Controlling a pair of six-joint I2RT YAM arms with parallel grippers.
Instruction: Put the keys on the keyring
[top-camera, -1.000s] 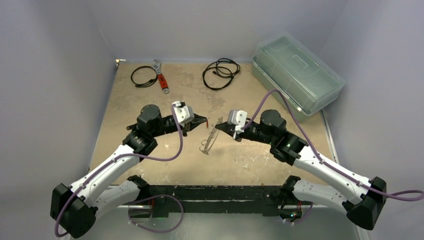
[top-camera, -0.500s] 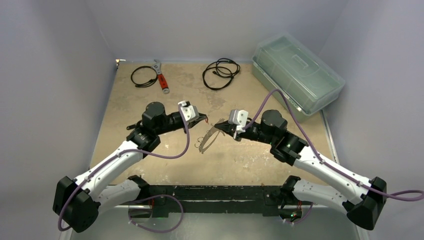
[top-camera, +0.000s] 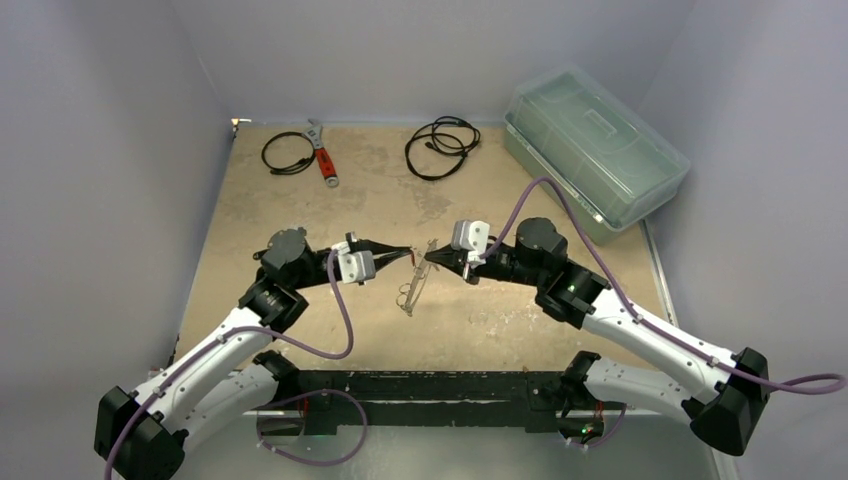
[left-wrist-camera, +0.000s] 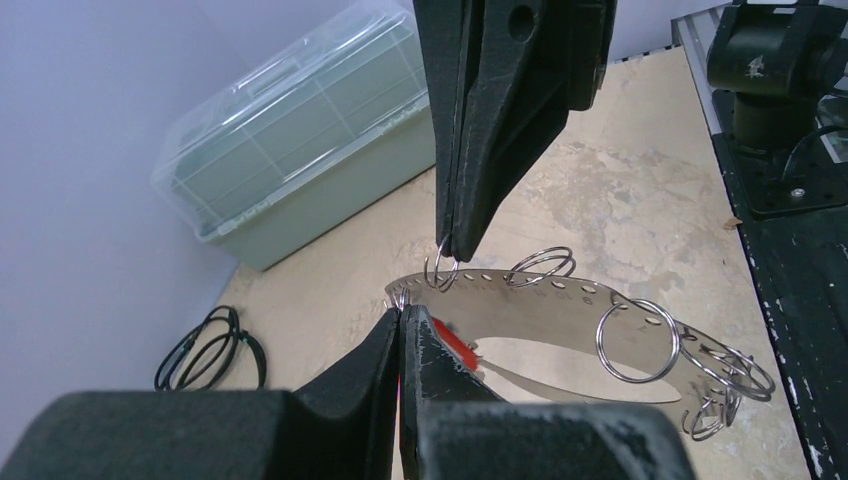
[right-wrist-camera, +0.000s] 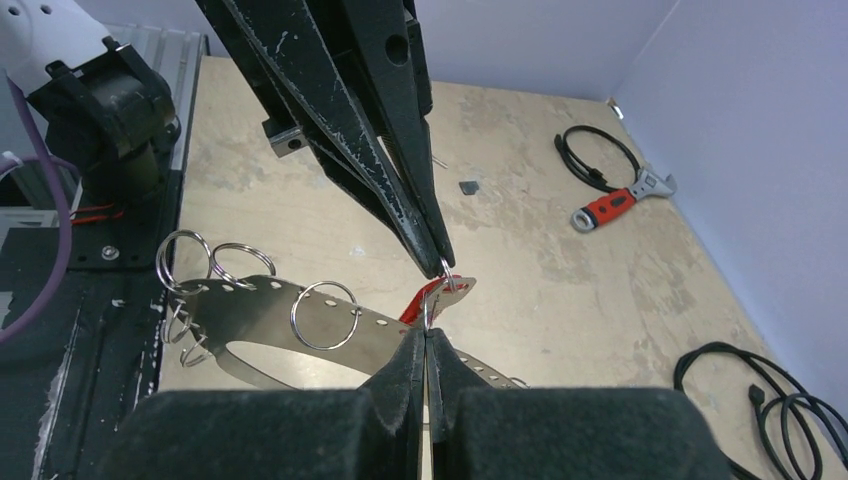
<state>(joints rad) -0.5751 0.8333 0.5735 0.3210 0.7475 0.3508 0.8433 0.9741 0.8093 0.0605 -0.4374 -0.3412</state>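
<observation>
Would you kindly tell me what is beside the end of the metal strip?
A red piece hangs from my left gripper's fingertips beside the metal strip, close to its end. In the left wrist view the fingers cover part of it, so its full shape cannot be seen.

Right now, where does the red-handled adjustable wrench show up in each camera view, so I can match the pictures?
Top external: the red-handled adjustable wrench lies far back, left of centre.
Left wrist: not in it.
Right wrist: upper right, handle pointing down-left.
Shared landmark: the larger black coiled cable, far back at centre from above, lower left in the left wrist view, bottom right in the right wrist view.
</observation>
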